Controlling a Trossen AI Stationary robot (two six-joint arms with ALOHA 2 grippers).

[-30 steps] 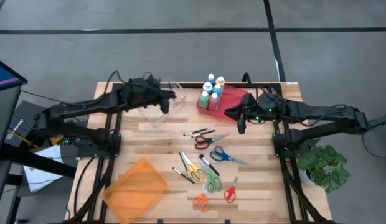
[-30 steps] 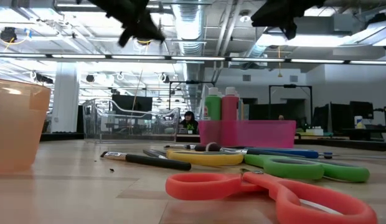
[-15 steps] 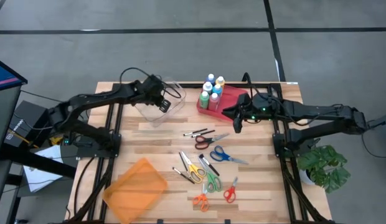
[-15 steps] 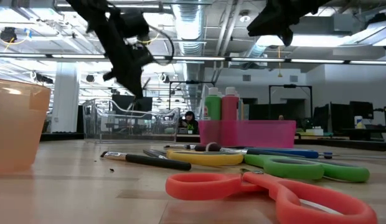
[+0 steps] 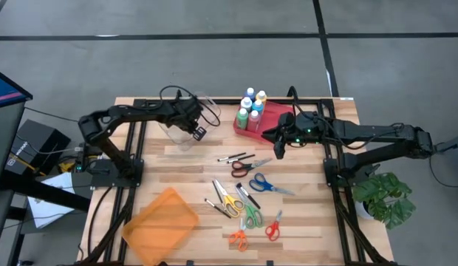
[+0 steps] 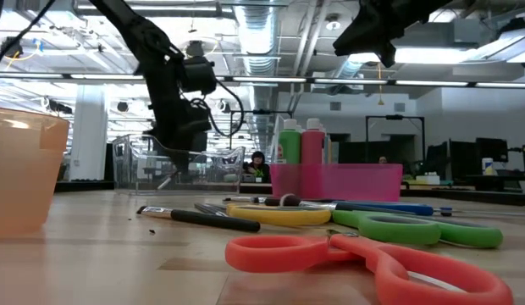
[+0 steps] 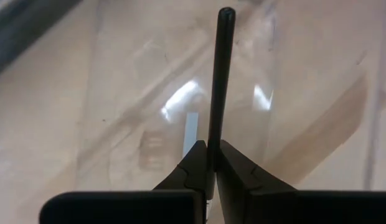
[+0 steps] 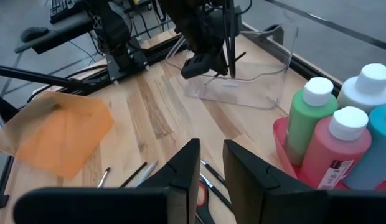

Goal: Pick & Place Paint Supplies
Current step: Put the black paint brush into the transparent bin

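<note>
Several paint bottles (image 5: 251,107) with white caps stand upright in a pink tray (image 5: 277,118) at the table's far edge; the right wrist view shows a green one (image 8: 308,118) and a pink one (image 8: 339,146). My left gripper (image 5: 197,133) tips steeply down over a clear plastic bin (image 5: 186,122), shut on a thin black brush (image 7: 215,93). My right gripper (image 5: 278,148) hangs above the table just on the near side of the pink tray, fingers apart (image 8: 211,168), with nothing between them. My left gripper pinches the thin black brush handle (image 7: 210,146) between its two fingers. The brush lies across the fingers, slanting down toward the clear bin's floor (image 7: 149,118). It is lifted, and its far end (image 7: 226,12) shows free.
Several scissors (image 5: 251,214) and dark brushes (image 5: 236,157) lie spread over the table's middle. An orange bin (image 5: 161,224) sits at the near left. A potted plant (image 5: 388,196) stands beyond the right edge.
My left gripper has sunk and come a little toward the near edge, tipping from nearly level to steeply downward over the clear bin, staying shut on the brush. My right gripper has kept nearly still.
</note>
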